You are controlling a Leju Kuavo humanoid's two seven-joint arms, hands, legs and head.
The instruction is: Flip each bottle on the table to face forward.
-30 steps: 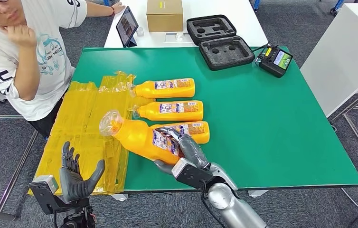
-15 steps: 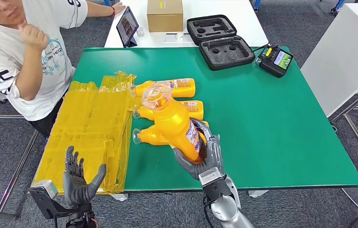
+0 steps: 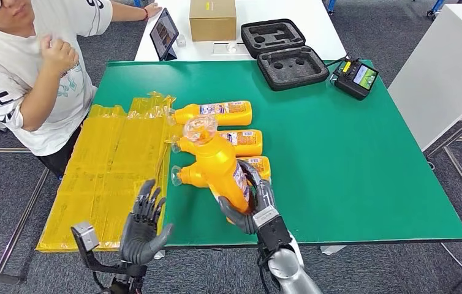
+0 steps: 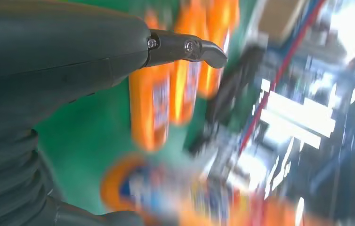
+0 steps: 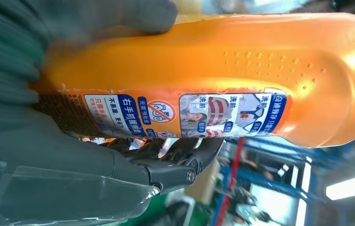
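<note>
My right hand (image 3: 254, 202) grips an orange bottle (image 3: 219, 165) by its lower body and holds it nearly upright above the green table (image 3: 351, 153), clear cap toward the far side. In the right wrist view the bottle (image 5: 222, 80) shows its label, with my thumb (image 5: 119, 19) over it. Three more orange bottles lie on their sides with caps pointing left: one far (image 3: 213, 113), one in the middle (image 3: 244, 142), one near (image 3: 187, 175), partly hidden behind the held bottle. My left hand (image 3: 143, 223) hovers open at the table's near edge. The left wrist view is blurred.
Yellow plastic wrapping (image 3: 109, 168) covers the table's left part. A person (image 3: 26, 67) stands at the left edge with a fist raised. A black foam case (image 3: 284, 55) and a controller (image 3: 355, 78) sit at the far side. A cardboard box (image 3: 212, 19) and tablet (image 3: 163, 33) lie beyond.
My right hand has tipped the bottle from lying across the near bottle to nearly upright. My left hand has moved right and forward toward the table edge. The person has lowered the fist from the chin.
</note>
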